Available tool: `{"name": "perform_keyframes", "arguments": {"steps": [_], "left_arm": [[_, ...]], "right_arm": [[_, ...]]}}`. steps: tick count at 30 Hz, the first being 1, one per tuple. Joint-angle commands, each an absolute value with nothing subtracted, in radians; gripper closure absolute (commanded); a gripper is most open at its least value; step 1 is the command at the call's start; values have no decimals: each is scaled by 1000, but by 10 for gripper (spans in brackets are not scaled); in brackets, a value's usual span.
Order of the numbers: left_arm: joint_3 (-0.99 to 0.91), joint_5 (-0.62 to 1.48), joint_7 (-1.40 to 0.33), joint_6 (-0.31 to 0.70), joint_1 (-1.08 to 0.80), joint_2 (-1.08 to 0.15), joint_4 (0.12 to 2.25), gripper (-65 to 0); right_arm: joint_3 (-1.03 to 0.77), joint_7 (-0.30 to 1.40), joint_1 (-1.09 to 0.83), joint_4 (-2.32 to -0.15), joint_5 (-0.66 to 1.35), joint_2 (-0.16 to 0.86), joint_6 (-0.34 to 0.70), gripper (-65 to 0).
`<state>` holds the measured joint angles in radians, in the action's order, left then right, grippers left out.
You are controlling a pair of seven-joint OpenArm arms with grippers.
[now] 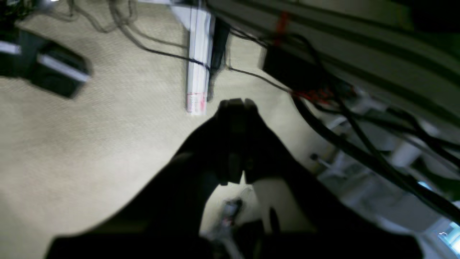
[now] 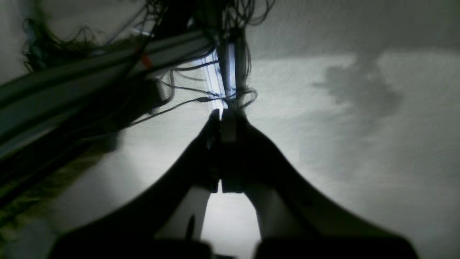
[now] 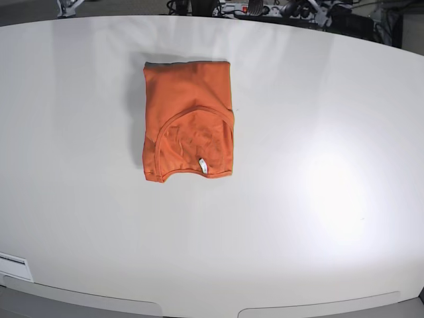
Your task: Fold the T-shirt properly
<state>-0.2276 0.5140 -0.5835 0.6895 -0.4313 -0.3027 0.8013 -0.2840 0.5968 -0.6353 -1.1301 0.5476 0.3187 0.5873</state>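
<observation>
The orange T-shirt lies folded into a compact rectangle on the white table, left of centre toward the far side. Its neckline faces the near side, with a small white tag showing. Neither arm appears in the base view. My left gripper is shut with nothing in it, hanging over beige carpet. My right gripper is shut too, empty, over grey floor beside the table's underside.
Both wrist views look below table level: cables, a white table leg and black boxes on the carpet. Tangled wires hang near the right gripper. A small white label sits at the table's near left edge.
</observation>
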Motion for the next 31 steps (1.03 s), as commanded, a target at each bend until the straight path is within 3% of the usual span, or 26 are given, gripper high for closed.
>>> {"name": "perform_keyframes", "arguments": {"steps": [1,7,13,19,25,31], "left_arm": [[-213,488,-543,698,-413,-318,780,0],[-57,315,-306,698,-306,-317,684,0],[134,157,-26,319,-297,-282,665,0],[252,172,-1,139,-295,-163,632,0],[263,252,44,119,-279,-76,535,0],[288,297,30,119,-246,-77,501,0]], "right_arm": [[-261,570,-627,-1110,520,330,575,0],[-60,287,-462,-892,309,329,426,0],[122,196,-319,-707,232,277,328,0],[229,178,-270,-665,166,179,286,0],[279,176,-275,-665,95,98,224,0],[285,176,-271,-665,95,82,224,0]]}}
